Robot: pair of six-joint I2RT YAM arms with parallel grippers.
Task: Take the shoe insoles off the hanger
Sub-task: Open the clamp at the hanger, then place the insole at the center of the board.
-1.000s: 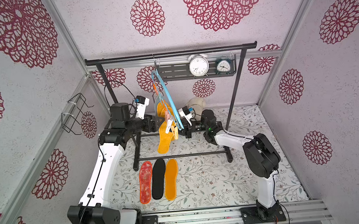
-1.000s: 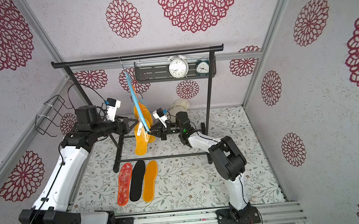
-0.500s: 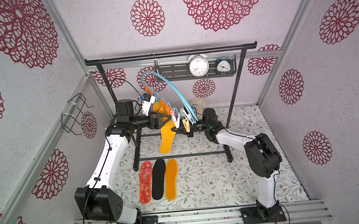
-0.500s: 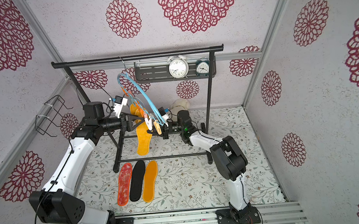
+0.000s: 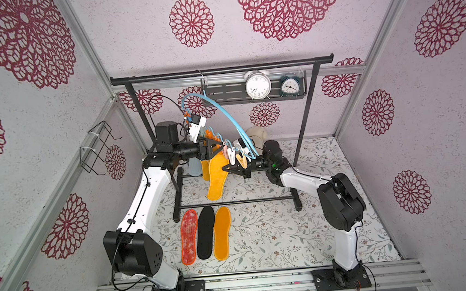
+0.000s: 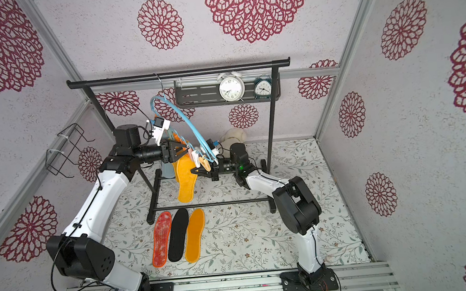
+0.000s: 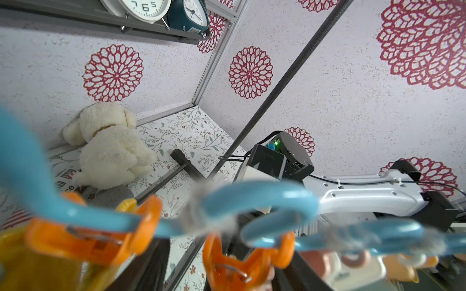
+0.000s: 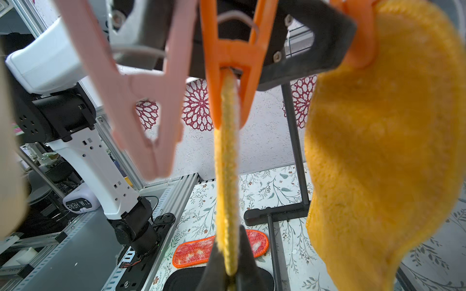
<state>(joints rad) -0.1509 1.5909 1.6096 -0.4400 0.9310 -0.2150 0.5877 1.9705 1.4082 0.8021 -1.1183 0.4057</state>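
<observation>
Three flat foot-shaped insoles lie side by side on the floral-patterned counter [image 5: 275, 228] in front of the black metal garment rack [image 5: 163, 75]: a mottled red insole [image 5: 189, 237], a black insole [image 5: 206, 233] and an orange-yellow insole [image 5: 223, 233]. From the top bar of the rack hangs, tilted, the light-blue curved plastic hanger [image 5: 229, 118], and a pale grey-blue insole [image 5: 195, 167] is on its pegs. Under that bar the right tool [image 5: 223, 169] is pressed together on the edge of a hanging orange-yellow insole [image 5: 217, 181]. The left tool [image 5: 217, 147] is at an orange plastic peg [image 8: 228, 58]; if its jaws squeeze the peg, I cannot tell.
</observation>
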